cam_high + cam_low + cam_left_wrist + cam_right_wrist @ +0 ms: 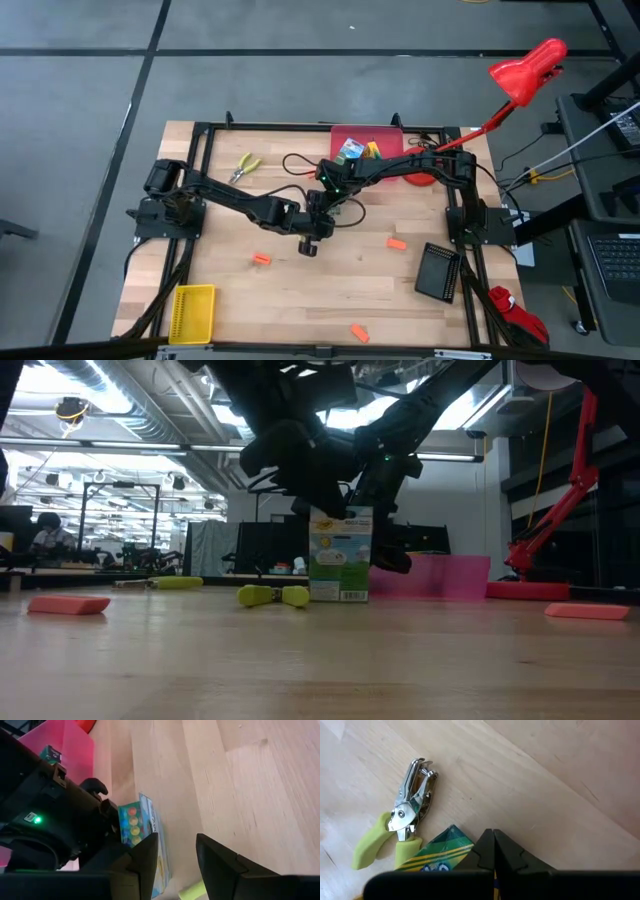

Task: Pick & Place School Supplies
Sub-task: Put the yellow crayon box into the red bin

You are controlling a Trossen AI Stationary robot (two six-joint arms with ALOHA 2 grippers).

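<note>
Crayon boxes are the nearest of the supplies to the grippers: one crayon box (341,556) stands upright on the wooden table (300,290) in the low view, directly below the dark arms, with pliers (273,596) with yellow-green handles lying just beside its base. In the left wrist view the same box (142,835) shows its row of coloured dots right next to one of the left gripper (176,862) fingers, which stand spread apart with bare wood in the gap between them; whether that finger touches the box I cannot tell. From above, the left gripper (310,243) hangs near the table's middle. The right gripper (493,851) has its fingers pressed together on a thin edge of the green-and-yellow box (440,851), and the pliers (400,822) lie on the wood beside that box. In the high view the right gripper (333,181) sits just in front of the red bin (385,137), where another crayon box (350,151) shows at the bin. A second pair of pliers (244,166) lies on the left part of the table. Orange sticks lie scattered: one (261,259) left of centre, one (396,242) right of centre, one (358,332) near the front edge. A yellow bin (193,311) sits at the front left and a black bin (438,272) at the right.
</note>
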